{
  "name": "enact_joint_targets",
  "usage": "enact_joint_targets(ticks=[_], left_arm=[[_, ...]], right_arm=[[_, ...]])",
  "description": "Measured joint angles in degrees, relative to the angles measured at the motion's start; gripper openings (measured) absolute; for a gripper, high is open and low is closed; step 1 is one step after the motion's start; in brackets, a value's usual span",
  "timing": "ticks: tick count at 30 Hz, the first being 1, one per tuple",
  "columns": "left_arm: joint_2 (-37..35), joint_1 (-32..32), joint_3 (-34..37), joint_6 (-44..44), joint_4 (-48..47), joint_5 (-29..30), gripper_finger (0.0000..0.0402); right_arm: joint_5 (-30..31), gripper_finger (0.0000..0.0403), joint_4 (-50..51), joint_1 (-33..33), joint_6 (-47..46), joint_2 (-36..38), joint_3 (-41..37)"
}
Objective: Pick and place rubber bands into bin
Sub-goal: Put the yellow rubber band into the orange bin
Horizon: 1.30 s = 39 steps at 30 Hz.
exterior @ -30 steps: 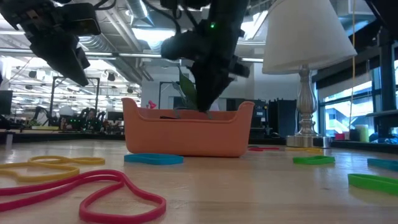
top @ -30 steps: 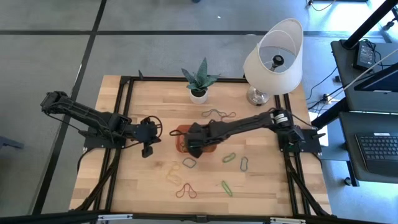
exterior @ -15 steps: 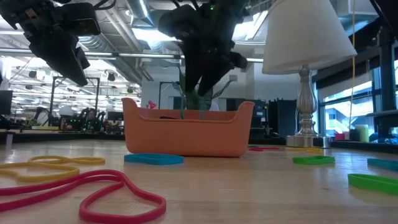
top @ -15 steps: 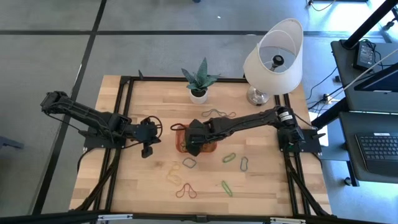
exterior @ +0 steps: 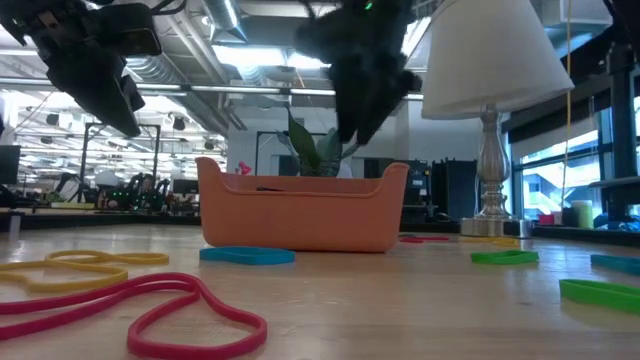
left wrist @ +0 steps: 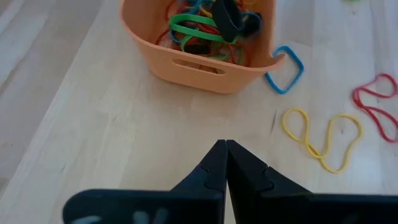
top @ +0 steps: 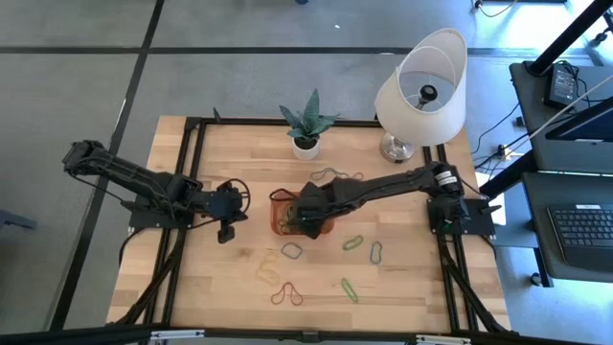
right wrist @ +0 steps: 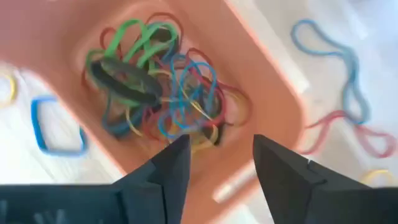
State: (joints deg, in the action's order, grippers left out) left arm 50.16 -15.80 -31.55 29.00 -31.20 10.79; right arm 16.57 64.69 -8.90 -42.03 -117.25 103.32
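Observation:
The orange-red bin (top: 279, 200) stands mid-table and holds a tangle of rubber bands (right wrist: 155, 93), which also shows in the left wrist view (left wrist: 205, 28). My right gripper (top: 308, 217) hangs open and empty above the bin; in the low view (exterior: 362, 75) it is well clear of the rim. My left gripper (top: 228, 228) waits shut and empty to the left of the bin, above the table. Loose bands lie flat on the table: a blue one (top: 292, 251), a yellow one (top: 266, 261), a red one (top: 285, 294) and green ones (top: 350, 287).
A white plant pot (top: 306, 146) and a lamp (top: 420, 91) stand at the far edge. More bands lie beyond the bin (top: 335, 175) and to its right (top: 378, 253). Black frame rails run along both table sides.
My right gripper, reaching down into the bin with its fingers together, has opened them there and then risen clear of the rim, shifting a little toward the table's right edge. The bin has stayed in place.

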Motion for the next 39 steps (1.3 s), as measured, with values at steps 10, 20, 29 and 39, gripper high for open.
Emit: enact_joint_targets(ticks=[10,20,29,39], left_arm=[[5.98,-7.29,-9.05,1.95,-1.22,5.12,0.0002],[24.52,-11.90,-23.64,15.26,-13.74,3.97,0.0002],[42.59,-13.47,-35.36,24.22,-13.83,1.31,0.0003],[54.63,-13.68,-38.86,33.64,-14.09,1.34,0.0012]], right_arm=[[0.59,0.0120,-10.12,-5.79,1.10,20.93,-22.97],[1.79,0.0094,-24.50,-12.54,-15.19,51.88,-56.90],[1.78,0.0094,-34.02,-13.89,-18.89,65.34,-73.00],[-2.08,0.0094,-34.34,-13.88,-12.93,67.98,-76.27]])
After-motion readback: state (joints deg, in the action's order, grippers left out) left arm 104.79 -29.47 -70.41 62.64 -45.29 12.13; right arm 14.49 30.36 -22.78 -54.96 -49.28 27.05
